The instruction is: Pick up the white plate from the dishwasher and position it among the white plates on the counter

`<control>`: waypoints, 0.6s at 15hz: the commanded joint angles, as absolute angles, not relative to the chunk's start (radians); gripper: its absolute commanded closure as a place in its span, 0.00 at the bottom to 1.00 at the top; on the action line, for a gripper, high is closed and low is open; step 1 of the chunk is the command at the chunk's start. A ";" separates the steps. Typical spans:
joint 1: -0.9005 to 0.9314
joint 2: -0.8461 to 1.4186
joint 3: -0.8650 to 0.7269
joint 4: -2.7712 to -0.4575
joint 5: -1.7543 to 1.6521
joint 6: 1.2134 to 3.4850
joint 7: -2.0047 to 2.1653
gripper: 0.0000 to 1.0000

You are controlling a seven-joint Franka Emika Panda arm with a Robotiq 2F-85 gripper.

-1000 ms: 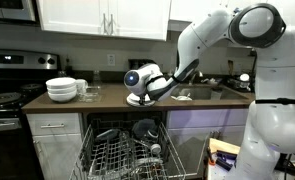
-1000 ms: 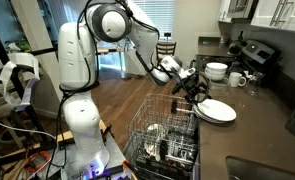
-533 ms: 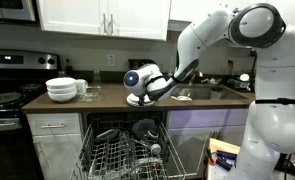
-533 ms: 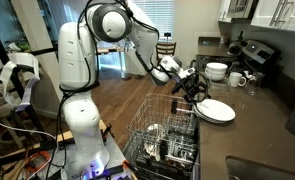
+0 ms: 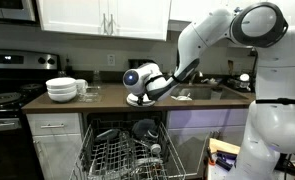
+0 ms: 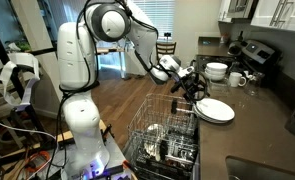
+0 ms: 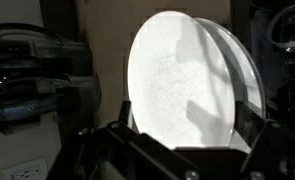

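Pincer (image 6: 192, 88) spread wide, pinching nothing. White plates (image 6: 215, 110) lie stacked on the counter (image 6: 262, 135), past the dishwasher (image 6: 159, 138) rack. Wrist view frames them inside the pincer's span, apparently clear on both sides, tho glare makes contact hard to rule out. Step reads as release/retreat. I'd back off straight along the approach axis, slow, no sideways drift, so nothing nudges the stack off-centre.

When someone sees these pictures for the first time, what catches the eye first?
The big white robot arm reaches over the counter, its gripper open just above the white plates. Below them the dishwasher stands open, its wire rack holding dark dishes.
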State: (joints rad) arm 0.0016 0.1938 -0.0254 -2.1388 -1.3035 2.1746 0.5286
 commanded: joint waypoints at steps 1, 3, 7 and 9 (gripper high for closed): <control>-0.002 0.159 -0.019 -2.157 -1.313 2.203 0.545 0.00; -0.003 0.157 -0.018 -2.156 -1.311 2.218 0.545 0.00; -0.006 0.162 -0.019 -2.152 -1.305 2.265 0.543 0.00; -0.007 0.164 -0.020 -2.150 -1.304 2.290 0.543 0.00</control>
State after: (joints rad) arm 0.0016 0.1833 -0.0222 -2.1389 -1.3035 2.2529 0.5308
